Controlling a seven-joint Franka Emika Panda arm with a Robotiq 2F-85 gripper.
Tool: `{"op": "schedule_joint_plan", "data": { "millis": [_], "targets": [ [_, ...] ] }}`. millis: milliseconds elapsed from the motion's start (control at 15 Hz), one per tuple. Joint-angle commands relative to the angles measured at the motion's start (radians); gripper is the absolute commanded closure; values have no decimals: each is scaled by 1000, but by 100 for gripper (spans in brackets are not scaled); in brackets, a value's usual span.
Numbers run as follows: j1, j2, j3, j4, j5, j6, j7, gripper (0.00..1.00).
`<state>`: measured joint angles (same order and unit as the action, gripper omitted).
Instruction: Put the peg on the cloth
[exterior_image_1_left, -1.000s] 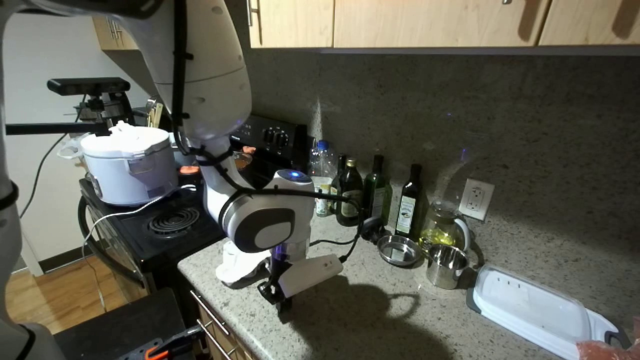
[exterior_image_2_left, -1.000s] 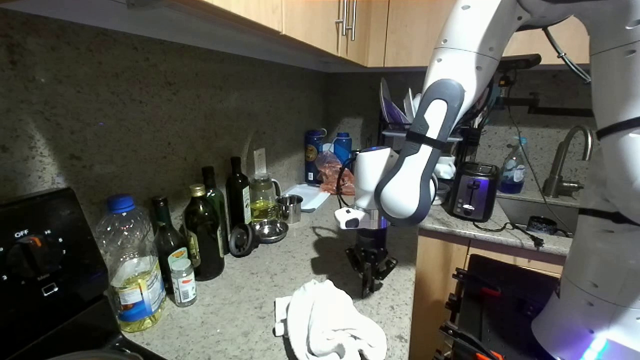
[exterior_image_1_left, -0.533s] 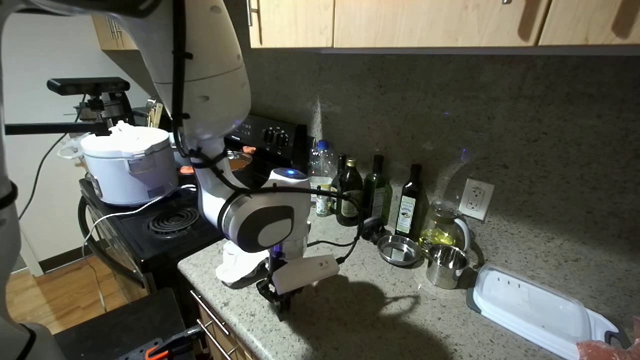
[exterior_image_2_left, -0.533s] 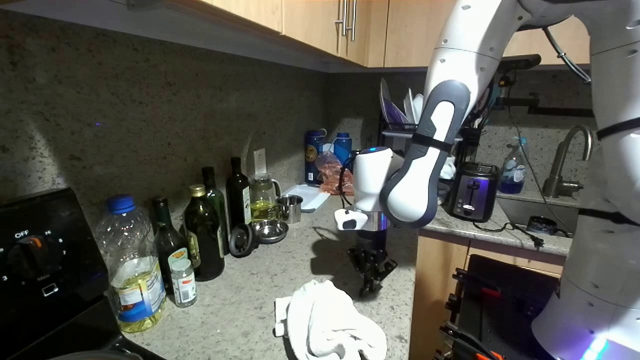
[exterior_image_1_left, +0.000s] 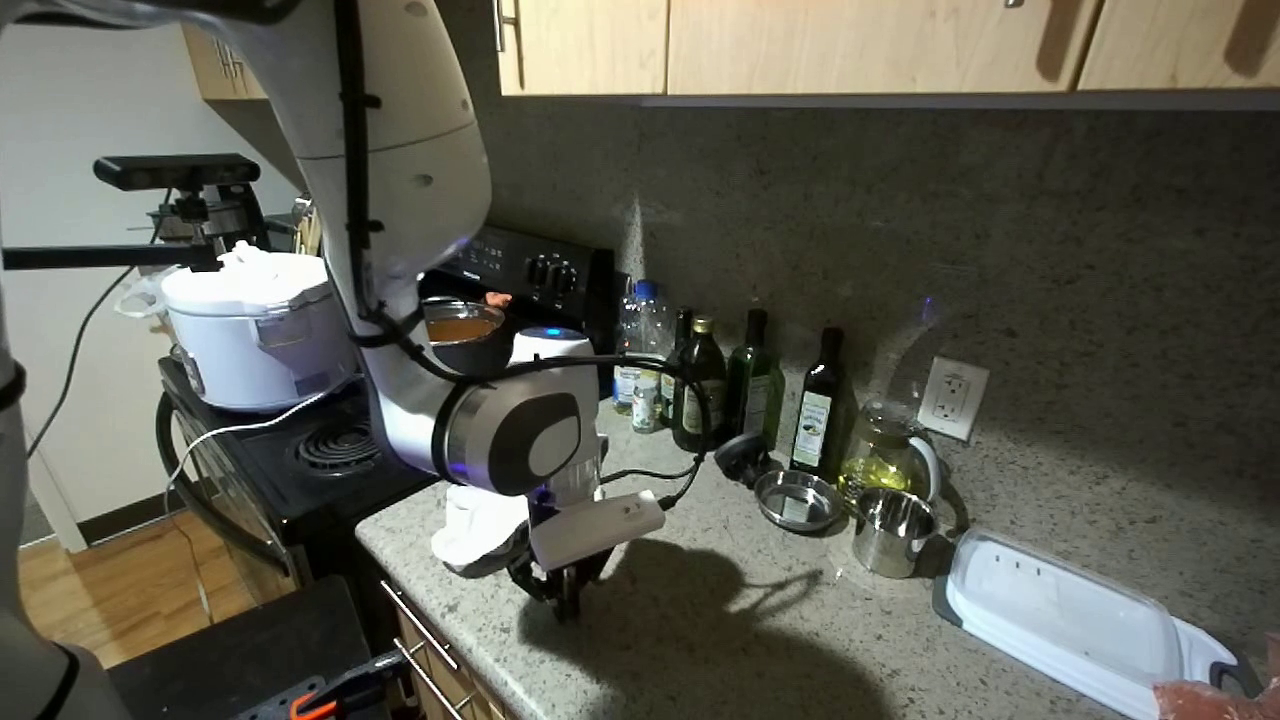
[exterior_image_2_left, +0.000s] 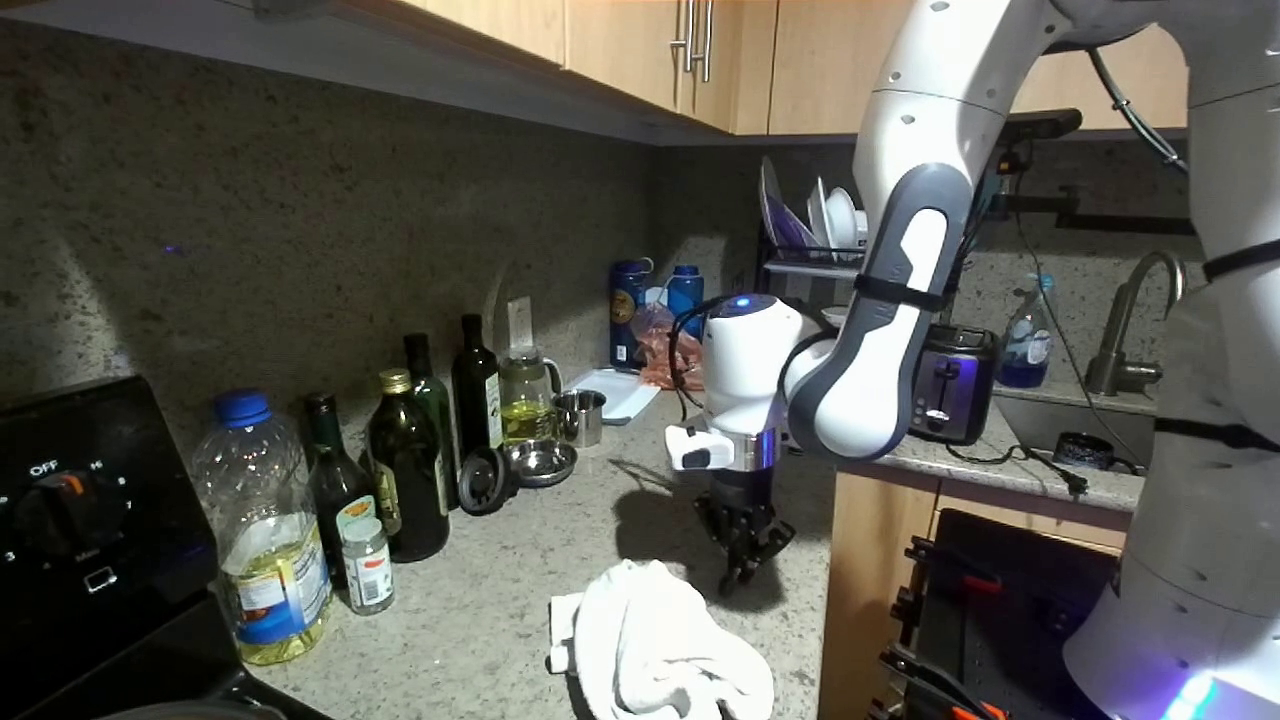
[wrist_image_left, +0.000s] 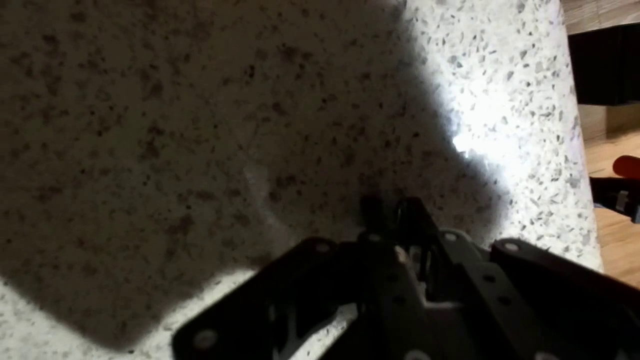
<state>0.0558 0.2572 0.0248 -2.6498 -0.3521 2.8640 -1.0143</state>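
Note:
The white cloth (exterior_image_2_left: 665, 650) lies bunched on the counter in both exterior views, beside the arm (exterior_image_1_left: 478, 525). It rests partly on something dark. My gripper (exterior_image_2_left: 735, 580) points down just above the counter, apart from the cloth and beyond it in this exterior view. The gripper (exterior_image_1_left: 567, 605) shows in the other scene view too, low over its own shadow. In the wrist view its black fingers (wrist_image_left: 391, 215) are drawn close together, with a thin gap and dark shapes at the tips. No peg can be made out; one between the dark fingertips would be hard to see.
Several oil bottles (exterior_image_2_left: 405, 470) line the backsplash, with a metal bowl (exterior_image_1_left: 797, 502) and a steel cup (exterior_image_1_left: 893, 535). The stove (exterior_image_1_left: 345, 450) adjoins the counter. A white lidded container (exterior_image_1_left: 1065, 610) stands along the wall. The counter's front edge (wrist_image_left: 582, 150) is close to the gripper.
The arm has swung slightly toward the stove side, and the wrist has shifted and turned a little. The fingertips stay low over nearly the same spot. The cloth has not moved.

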Motion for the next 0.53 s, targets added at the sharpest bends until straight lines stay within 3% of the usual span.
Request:
{"op": "schedule_joint_plan", "data": {
  "millis": [0, 467],
  "targets": [
    [24, -60, -2, -29, -73, -36, 75, 96],
    [-48, -91, 99, -36, 44, -99, -63, 96]
  ]
}}
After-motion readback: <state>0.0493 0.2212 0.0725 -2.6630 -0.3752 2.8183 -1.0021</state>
